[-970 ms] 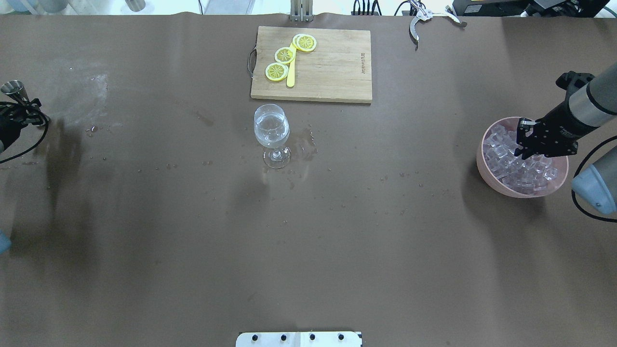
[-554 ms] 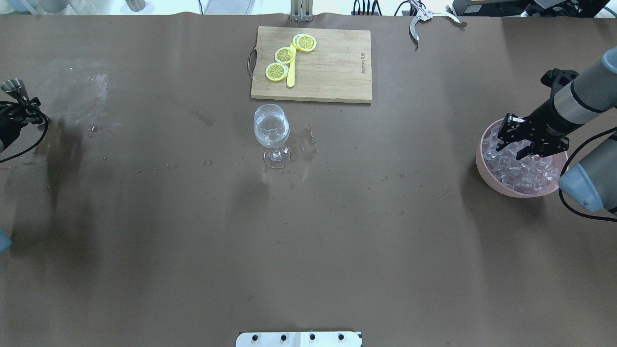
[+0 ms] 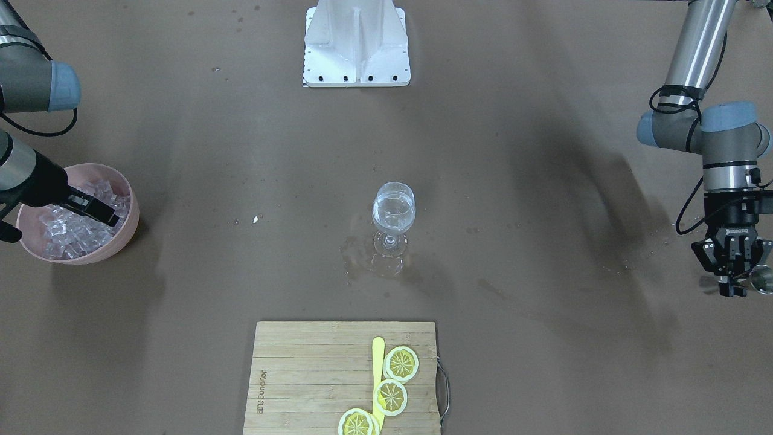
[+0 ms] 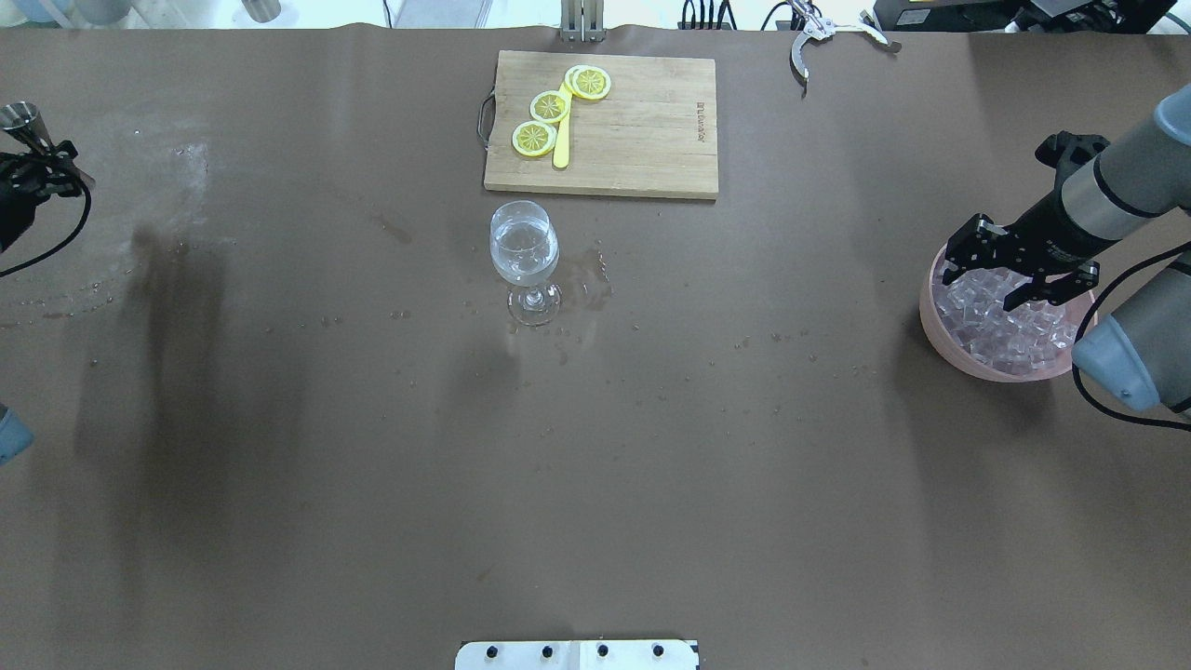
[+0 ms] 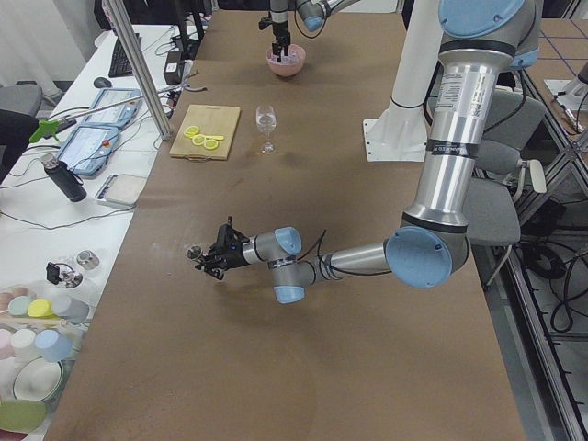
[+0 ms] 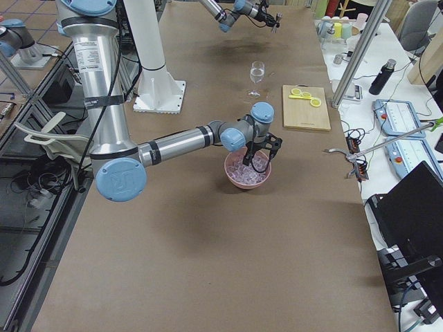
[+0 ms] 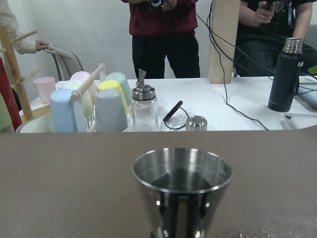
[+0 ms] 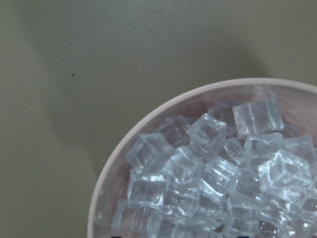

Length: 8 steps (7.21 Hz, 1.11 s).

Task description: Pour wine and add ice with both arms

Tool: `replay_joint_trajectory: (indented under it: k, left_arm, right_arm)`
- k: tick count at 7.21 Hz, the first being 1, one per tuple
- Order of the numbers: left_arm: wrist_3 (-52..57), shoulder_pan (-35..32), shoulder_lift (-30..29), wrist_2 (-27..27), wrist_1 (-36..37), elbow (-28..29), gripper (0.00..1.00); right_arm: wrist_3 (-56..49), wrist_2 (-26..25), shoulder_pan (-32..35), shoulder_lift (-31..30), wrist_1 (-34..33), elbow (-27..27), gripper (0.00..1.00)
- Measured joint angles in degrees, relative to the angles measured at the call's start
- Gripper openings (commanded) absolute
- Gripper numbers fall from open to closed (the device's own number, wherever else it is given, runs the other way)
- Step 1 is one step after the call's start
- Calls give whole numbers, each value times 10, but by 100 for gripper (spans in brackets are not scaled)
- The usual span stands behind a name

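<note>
A stemmed wine glass (image 4: 524,247) stands mid-table with a little clear wine (image 4: 524,267) in it; it also shows in the front view (image 3: 394,211). The ice (image 4: 994,321) is heaped in a pink bowl (image 4: 972,366) at the right, and shows in the right wrist view (image 8: 213,168). My right gripper (image 4: 997,275) hangs open over the bowl's far-left part, and I see nothing between its jaws. My left gripper (image 4: 20,167) is at the far left edge, shut on a steel jigger (image 4: 19,116). The jigger shows in the left wrist view (image 7: 182,191).
A wooden cutting board (image 4: 651,130) with lemon slices (image 4: 549,106) and a yellow stick lies behind the glass. A metal clamp is at the back edge. Water drops and a wet patch (image 4: 591,279) surround the glass. The white base block (image 4: 577,654) is at the near edge.
My right gripper has shifted a little left over the bowl, its jaws spread wider. My left gripper has carried the jigger farther back along the table's left edge.
</note>
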Motion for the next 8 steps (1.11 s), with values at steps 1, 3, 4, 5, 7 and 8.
replay_joint_trajectory:
  k: [1, 3, 4, 5, 7, 8]
  left_arm:
    - [19, -8, 2, -2, 42, -46, 0]
    - [32, -10, 1, -4, 188, -168, 0]
    - [33, -8, -1, -3, 274, -231, 0]
    - [44, -5, -4, -1, 354, -290, 0]
    - [91, 6, -14, 10, 457, -372, 0]
    - [115, 14, -40, 19, 501, -389, 0]
  right_arm:
    - [-4, -3, -3, -2, 1, 1, 83]
    - [-44, -12, -10, -8, 3, 11, 83]
    - [-70, -16, -11, -12, 3, 15, 83]
    - [-89, -21, -12, -18, 2, 19, 83]
    - [-128, -51, -22, -33, 2, 23, 83]
    - [-137, -63, -28, -36, 1, 25, 83]
